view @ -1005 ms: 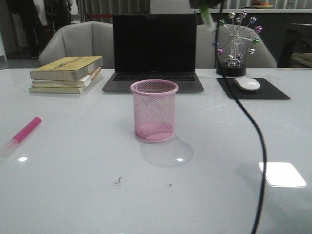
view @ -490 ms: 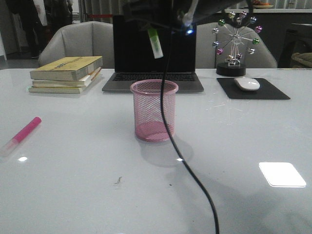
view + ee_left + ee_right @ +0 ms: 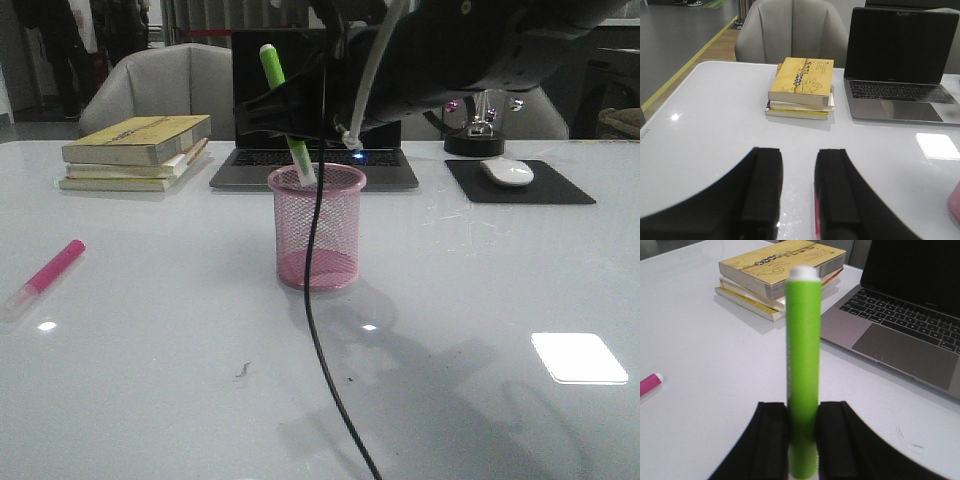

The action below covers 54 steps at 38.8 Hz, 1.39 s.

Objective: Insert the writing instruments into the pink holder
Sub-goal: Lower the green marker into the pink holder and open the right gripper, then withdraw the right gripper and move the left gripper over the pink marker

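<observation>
The right gripper (image 3: 802, 440) is clamped on the green marker (image 3: 284, 115), its two black pads pressed against the barrel on either side. In the front view the marker stands tilted over the pink holder (image 3: 316, 228), its pale lower end just at or inside the rim at the back. I judge the first insertion to be nearly done: the marker is lined up and partly in, but not let go. The pink marker (image 3: 50, 271) lies flat on the table (image 3: 150, 390) well to the left of the holder, untouched, so half the job is left. The left gripper (image 3: 797, 190) hangs above the table with a gap between its pads and nothing in it, near that pink marker. Hard to make out: how deep the green marker's tip sits, since the mesh and a dangling black cable (image 3: 318, 300) cross it
</observation>
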Motion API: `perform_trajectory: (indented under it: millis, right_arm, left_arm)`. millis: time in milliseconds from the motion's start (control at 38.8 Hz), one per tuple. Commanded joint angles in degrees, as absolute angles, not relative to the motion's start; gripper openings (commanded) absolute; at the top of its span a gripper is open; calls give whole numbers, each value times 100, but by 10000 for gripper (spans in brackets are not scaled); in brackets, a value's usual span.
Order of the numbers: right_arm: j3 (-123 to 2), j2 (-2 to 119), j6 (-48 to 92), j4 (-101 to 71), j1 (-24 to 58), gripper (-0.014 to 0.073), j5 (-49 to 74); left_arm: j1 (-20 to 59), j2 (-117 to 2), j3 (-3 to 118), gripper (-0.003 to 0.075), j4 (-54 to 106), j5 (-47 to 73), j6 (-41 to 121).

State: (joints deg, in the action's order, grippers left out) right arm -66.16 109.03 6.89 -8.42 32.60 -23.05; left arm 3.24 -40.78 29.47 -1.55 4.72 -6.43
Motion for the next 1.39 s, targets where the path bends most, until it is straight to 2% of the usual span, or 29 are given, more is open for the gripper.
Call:
perform_trajectory:
  millis: [0,180,232,386,490,773,1056,1366]
  right_arm:
    - [-6754,10616,748,-832,3254,135,-2895]
    - [-6754,10619,808,-826,3157,148,-2581]
    - [-6754,10619,862,-826,3114,175,-2405]
    - [-6754,10619,862,-826,3065,328,-2224]
    - [-6754,10619,862,-826,3052,379,-2224]
    - [-6754,10425,874,-826,3046,379,-1915]
    - [-6754,9097,972,-826,2618,379,-670]
    - [-6754,7508,972,-402,1277,376,1208]
  left_arm:
    - [360,-4089,3155,257,-107,0,-670]
    - [360,-4089,3155,257,-107,0,-670]
    - [360,-4089,3155,257,-107,0,-670]
    - [360,-4089,3155,257,-107,0,-670]
    - [360,-4089,3155,257,-107,0,-670]
    - [360,-4089,3155,257,-107,0,-670]
    - [360,-4089,3155,257,-107,0,-670]
    - [360,-4089,3155,257,-107,0,-670]
